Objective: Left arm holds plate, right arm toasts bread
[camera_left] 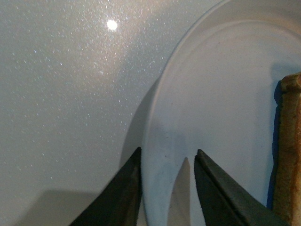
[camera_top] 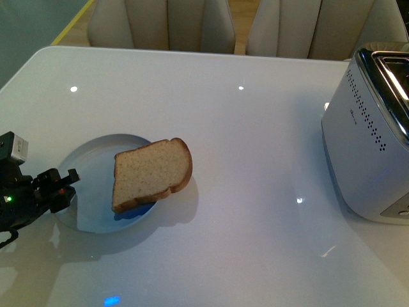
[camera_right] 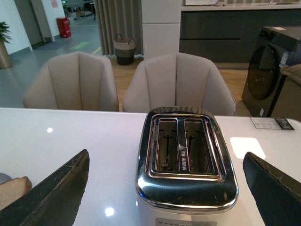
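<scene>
- The bread (camera_top: 152, 173) is being carried by the plate (camera_top: 89, 169) on the white bench (camera_top: 230, 109). Its rounded end is overhanging the plate's rim on the toaster side, and it is being touched by neither pincer.
- The plate's rim is being straddled by the left pincer (camera_left: 168, 155), with one finger outside the rim and the other over the plate's floor. A gap is being shown between them, so this pincer is being read as open and the hold as not yet made.
- The right pincer (camera_right: 165, 155) is being shown spread wide and empty, facing the two-slot toaster (camera_right: 186, 155) and well apart from the bread.
- Both slots are being shown empty, so nearly everything is judged outstanding: clamping the plate, lifting the slice, loading it and starting the toaster.
- A small label with a triangle mark is being shown between the slots, and a faint mark on the toaster's side in the front view. Both are too small to be read, so no brand is being made out.
</scene>
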